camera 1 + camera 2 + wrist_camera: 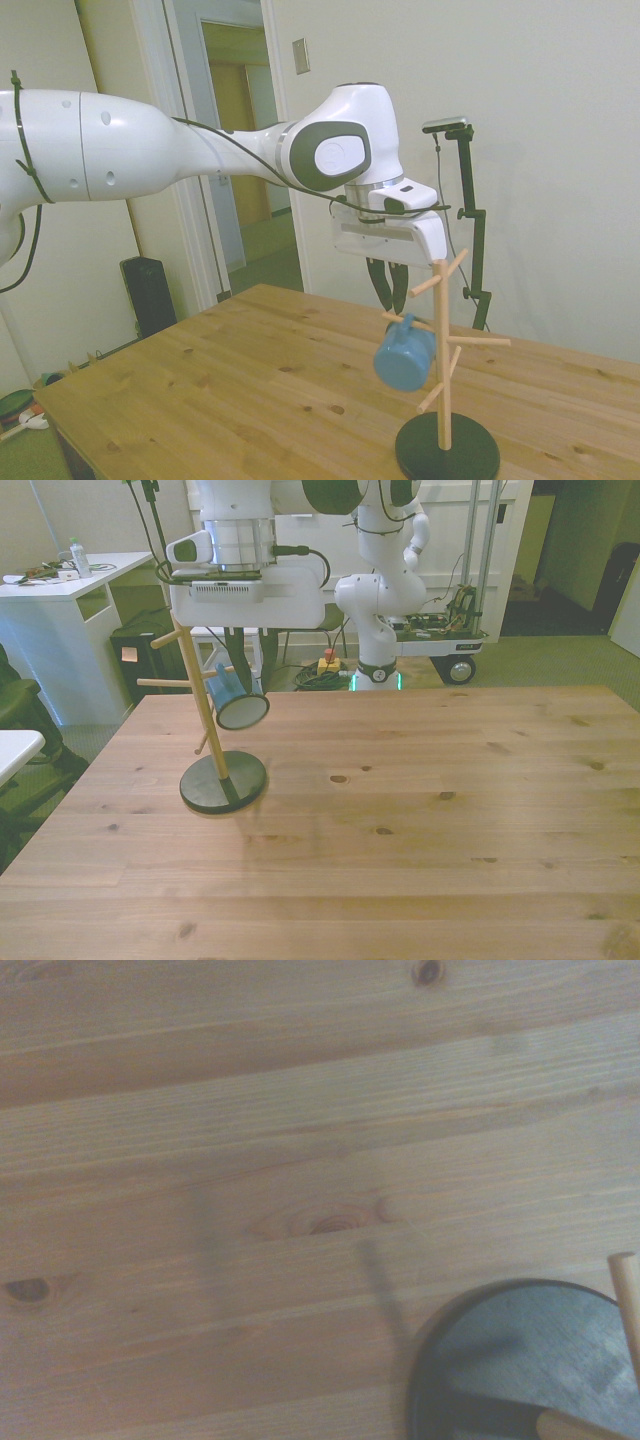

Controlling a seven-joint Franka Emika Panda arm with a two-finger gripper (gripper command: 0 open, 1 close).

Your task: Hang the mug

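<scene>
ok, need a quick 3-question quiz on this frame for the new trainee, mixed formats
1. True or false: the mug stands on the table.
2. The mug tree's base is: A) a dark round disc, B) a square wooden block, C) a white tray.
3. Fill in: in the front view, the mug tree stands toward the picture's ___ side.

Key: 1 false, it is up off the table at one of the tree's pegs. 2 A. 3 left.

One mug (404, 357), one rack (444, 350)
</scene>
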